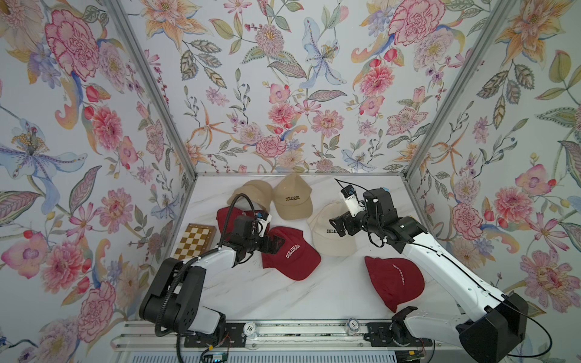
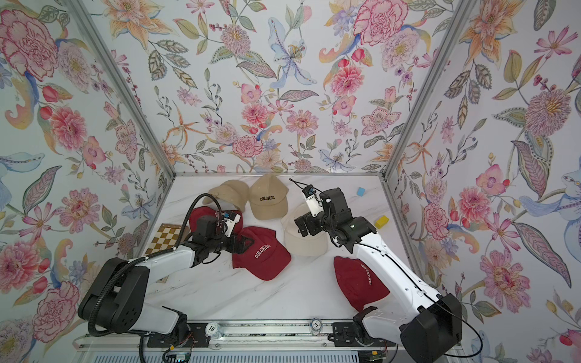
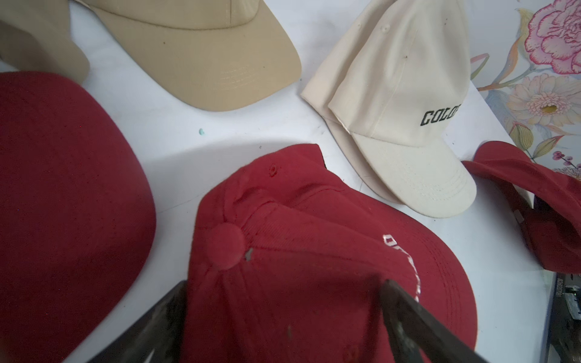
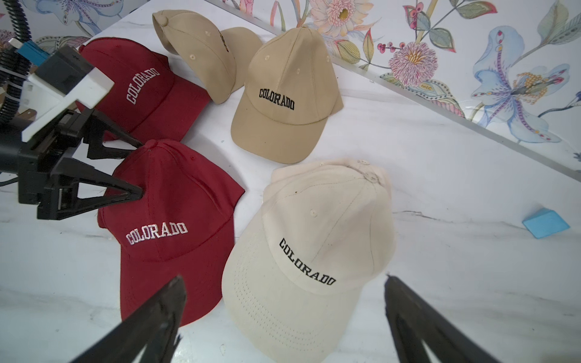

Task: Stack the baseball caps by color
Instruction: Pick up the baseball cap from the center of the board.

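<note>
Three dark red caps lie on the white table: one in the middle [image 1: 292, 257] [image 4: 169, 213], one at the back left [image 1: 224, 215] partly behind my left arm, one at the front right [image 1: 393, 279]. Two tan caps [image 1: 294, 198] [image 1: 253, 190] sit at the back. Two cream caps [image 3: 399, 94] lie stacked right of centre. My left gripper [image 1: 278, 244] [image 3: 284, 283] is open, its jaws on either side of the middle red cap's crown, touching the cloth. My right gripper [image 1: 338, 226] [image 4: 283, 278] hangs open above the cream stack [image 4: 314, 239], holding nothing.
A checkered wooden board [image 1: 195, 240] lies at the left edge beside my left arm. A blue block [image 2: 361, 191] and a yellow block [image 2: 381, 221] sit by the right wall. Floral walls close in three sides. Two round tokens [image 1: 250, 328] rest on the front rail.
</note>
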Robot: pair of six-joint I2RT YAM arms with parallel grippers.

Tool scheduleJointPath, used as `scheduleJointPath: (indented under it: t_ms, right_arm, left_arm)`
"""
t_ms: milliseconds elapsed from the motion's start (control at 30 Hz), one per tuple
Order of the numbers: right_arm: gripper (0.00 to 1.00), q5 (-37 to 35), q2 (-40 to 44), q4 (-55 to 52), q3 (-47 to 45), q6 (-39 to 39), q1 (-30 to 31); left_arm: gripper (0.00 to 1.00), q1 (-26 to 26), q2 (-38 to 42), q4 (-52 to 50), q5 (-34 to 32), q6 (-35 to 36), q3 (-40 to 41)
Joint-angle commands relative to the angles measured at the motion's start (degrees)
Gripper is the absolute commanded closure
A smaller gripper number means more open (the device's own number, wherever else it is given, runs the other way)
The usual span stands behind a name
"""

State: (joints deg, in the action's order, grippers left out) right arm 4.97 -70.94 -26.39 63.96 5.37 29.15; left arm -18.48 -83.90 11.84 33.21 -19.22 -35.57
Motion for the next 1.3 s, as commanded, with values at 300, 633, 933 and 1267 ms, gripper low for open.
scheduleJointPath:
  t_ms: [300, 633, 933, 1267]
  right_arm:
    - [0.01, 0.83, -0.98, -0.64, -0.2, 0.11, -0.4]
    - [0.01, 2.96, -0.68, -1.37, 0.37, -1.04, -0.41]
    - [0.01, 4.79, 1.38, -1.32, -1.48, -3.85, -0.67]
    - [0.01, 13.24, 5.82, -0.08, -6.22, -12.89, -0.5]
  left_arm:
    - [0.3, 0.93, 2.62, -0.27, 5.89, 0.82, -1.96]
    - [0.76, 0.99, 9.17, -3.43, 8.61, 0.21, -2.67]
    - [1.0, 0.99, 15.64, -5.47, 8.58, -1.55, -3.11]
    - [1.0, 0.61, 23.22, -10.1, 3.97, -6.39, -9.12]
